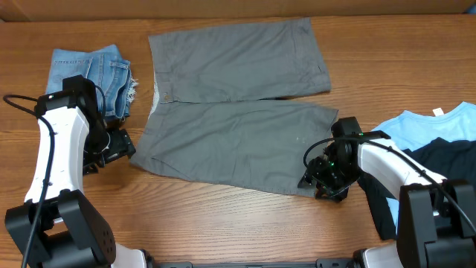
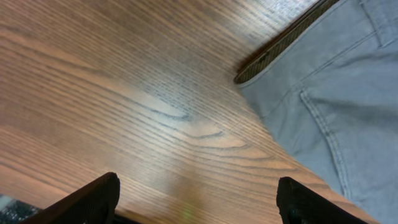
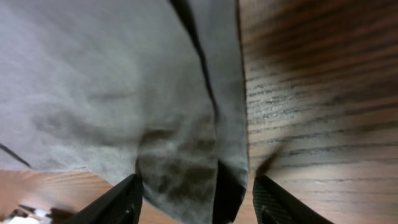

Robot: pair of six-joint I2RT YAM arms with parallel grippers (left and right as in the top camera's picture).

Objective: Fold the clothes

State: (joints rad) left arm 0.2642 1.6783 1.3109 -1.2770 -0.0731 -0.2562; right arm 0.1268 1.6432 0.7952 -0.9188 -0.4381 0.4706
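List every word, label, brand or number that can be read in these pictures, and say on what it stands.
There are none. No text shows on the grey shorts, the denim shorts, the light-blue T-shirt or the table.

I see grey shorts (image 1: 238, 112) flat on the wood table (image 1: 223, 223). Jean shorts (image 1: 89, 67) lie left of them; a blue shirt (image 1: 424, 126) and black cloth (image 1: 454, 152) lie right.
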